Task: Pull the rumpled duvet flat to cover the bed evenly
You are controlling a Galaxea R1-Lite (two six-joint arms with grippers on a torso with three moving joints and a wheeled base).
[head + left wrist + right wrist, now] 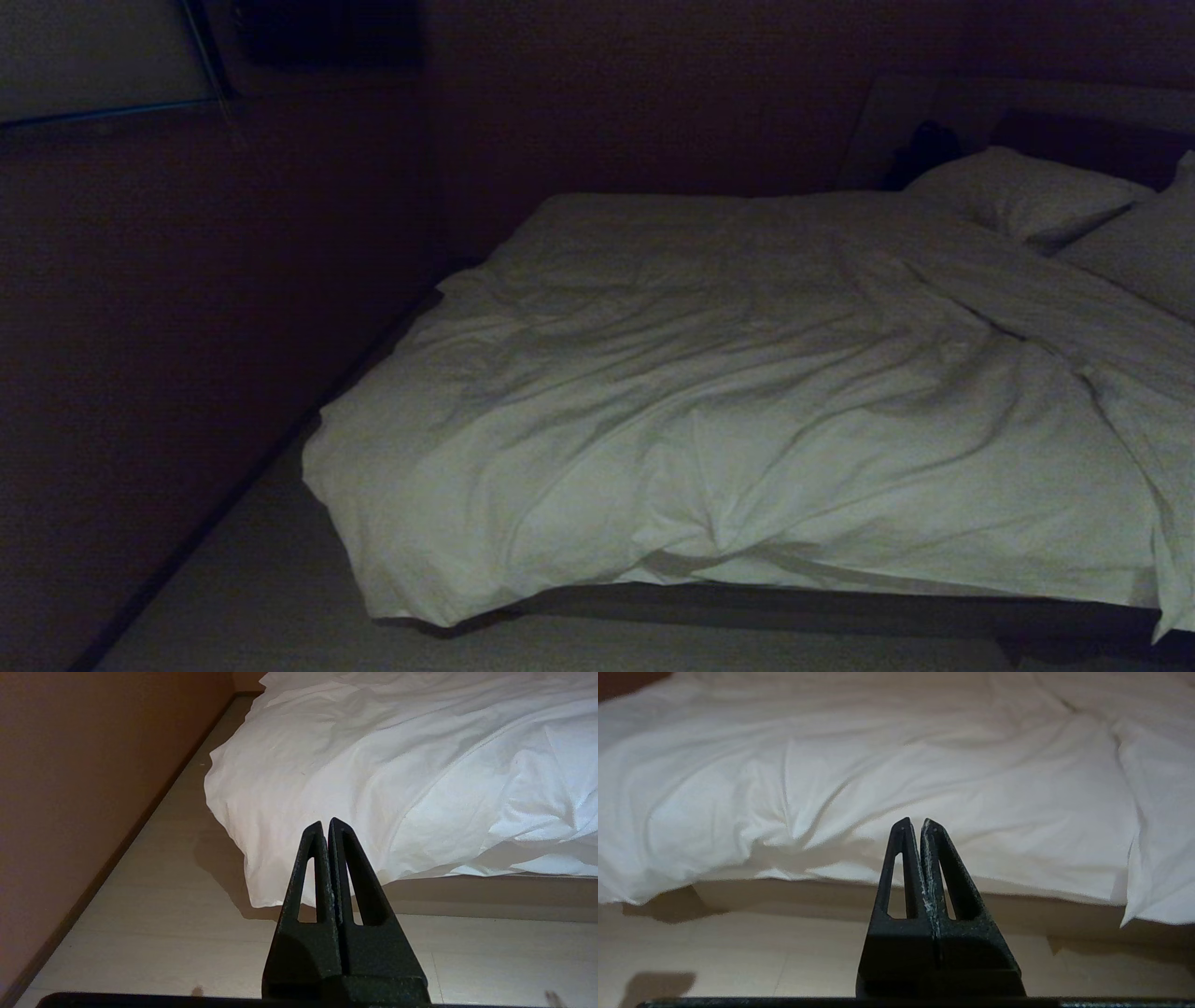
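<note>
The white, wrinkled duvet (728,392) lies spread over most of the bed (840,611), hanging over the foot edge, with a corner drooping toward the floor at the near left (261,891). Near the right side a fold (1055,308) runs diagonally across it. My left gripper (325,823) is shut and empty, held off the floor short of that drooping corner. Facing the duvet's near side edge is my right gripper (915,822), likewise shut on nothing and apart from the cloth. Neither arm appears in the head view.
Two white pillows (1027,191) lie at the head of the bed, far right. A dark wall (187,327) runs along the left side, leaving a narrow strip of pale floor (154,933) between it and the bed. The dark bed base (1017,910) shows under the duvet edge.
</note>
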